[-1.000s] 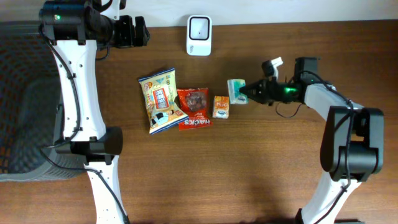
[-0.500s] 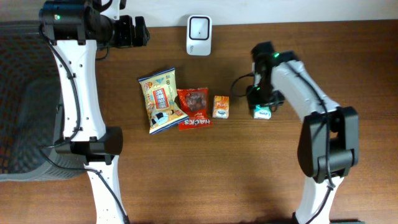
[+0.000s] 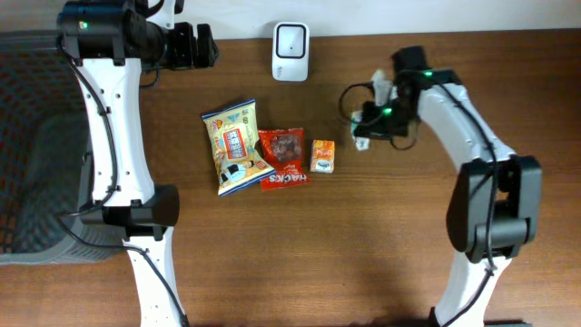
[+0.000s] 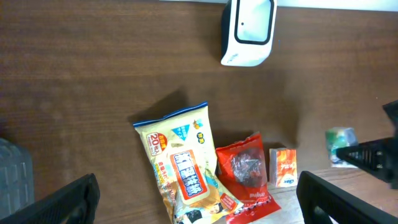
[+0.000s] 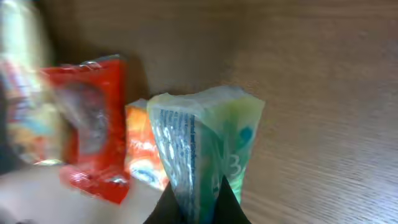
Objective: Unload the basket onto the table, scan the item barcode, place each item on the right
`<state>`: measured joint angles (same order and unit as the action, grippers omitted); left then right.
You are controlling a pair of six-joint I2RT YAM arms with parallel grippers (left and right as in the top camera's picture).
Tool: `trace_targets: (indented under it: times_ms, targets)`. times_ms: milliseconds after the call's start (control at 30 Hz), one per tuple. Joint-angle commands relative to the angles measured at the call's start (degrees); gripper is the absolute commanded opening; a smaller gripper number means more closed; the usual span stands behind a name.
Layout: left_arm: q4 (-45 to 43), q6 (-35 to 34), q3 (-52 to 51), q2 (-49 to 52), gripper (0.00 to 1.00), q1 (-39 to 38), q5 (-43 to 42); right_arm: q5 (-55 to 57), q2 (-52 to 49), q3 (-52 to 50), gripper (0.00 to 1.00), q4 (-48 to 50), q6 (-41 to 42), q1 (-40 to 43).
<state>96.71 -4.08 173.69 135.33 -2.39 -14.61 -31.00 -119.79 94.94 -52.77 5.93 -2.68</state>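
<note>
The right jaws are clenched on one narrow edge of a small green packet (image 5: 208, 134), which sticks out beyond their tips. With so thin a pinch, the packet could twist or slip free on the way to the white scanner (image 3: 290, 39), or arrive with its barcode turned away. It is held over the worktop (image 3: 408, 236), near the orange box (image 3: 322, 155). The left jaws stand released, well apart, holding nothing.
</note>
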Motion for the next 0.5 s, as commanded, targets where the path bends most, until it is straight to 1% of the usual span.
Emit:
trace_targets:
  times_ms: [0,33,67,100,133,167,200,233,267,300,333,400,433,467]
  targets:
    - [0.0,0.7,0.2,-0.6,0.99,0.1,-0.4,-27.7,-3.6,-7.1,0.04,7.4,-1.2,5.5]
    - [0.0,0.7,0.2,-0.6,0.99,0.1,-0.4,-32.5,-5.0,-10.3,0.07,11.5,-1.0,7.0]
    - [0.0,0.7,0.2,-0.6,0.99,0.1,-0.4,-31.9,-6.6,-12.6,0.15,12.7,-0.9,8.5]
    - [0.0,0.7,0.2,-0.6,0.99,0.1,-0.4,-27.8,-7.1,-13.4,0.20,12.5,1.0,9.5]
    - [0.0,0.7,0.2,-0.6,0.99,0.1,-0.4,-20.6,-7.1,-13.8,0.24,11.9,4.1,10.3]
    - [0.0,0.7,0.2,-0.6,0.99,0.1,-0.4,-9.6,-6.9,-13.1,0.29,8.9,5.3,11.6]
    - [0.0,0.7,0.2,-0.6,0.99,0.1,-0.4,-4.9,-6.8,-11.6,0.36,5.7,5.2,12.5]
    - [0.0,0.7,0.2,-0.6,0.99,0.1,-0.4,-1.2,-6.5,-9.5,0.41,2.1,4.5,13.2]
    - [0.0,0.7,0.2,-0.6,0.99,0.0,-0.4,2.9,-5.7,-5.4,0.45,-3.6,2.3,13.7]
    - [0.0,0.7,0.2,-0.6,0.99,0.1,-0.4,5.4,-5.0,-1.1,0.52,-8.9,0.0,13.5]
    - [0.0,0.7,0.2,-0.6,0.99,0.0,-0.4,5.4,-4.9,4.3,0.62,-15.2,-5.4,11.8]
    - [0.0,0.7,0.2,-0.6,0.99,0.1,-0.4,5.4,-5.3,4.2,0.62,-15.2,-9.0,9.9]
    - [0.0,0.7,0.2,-0.6,0.99,0.1,-0.4,5.3,-6.0,3.4,0.65,-14.3,-10.1,8.7]
    - [0.0,0.7,0.2,-0.6,0.99,0.0,-0.4,5.4,-6.4,2.9,0.66,-13.4,-10.1,8.0]
